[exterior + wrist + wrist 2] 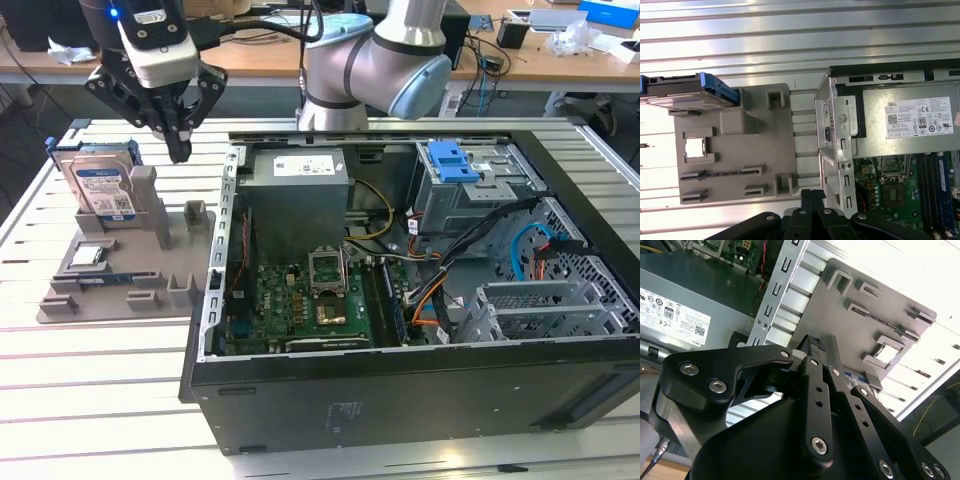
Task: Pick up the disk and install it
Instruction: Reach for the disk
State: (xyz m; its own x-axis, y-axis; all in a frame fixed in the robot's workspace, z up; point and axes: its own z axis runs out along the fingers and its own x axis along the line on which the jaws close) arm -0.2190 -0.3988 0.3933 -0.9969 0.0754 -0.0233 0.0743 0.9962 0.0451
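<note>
Disk [100,185] stands upright in the grey fixture [150,215]; the end effector [180,150], closed and empty above that fixture, probably needs opening squarely across its faces.

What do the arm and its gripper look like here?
The arm has silver-grey tubular segments with pale blue joint caps. Black cabling runs towards the wrist. The gripper is black, with jointed link fingers fastened by silver screws. It sits below a white housing and a small blue light.
</note>
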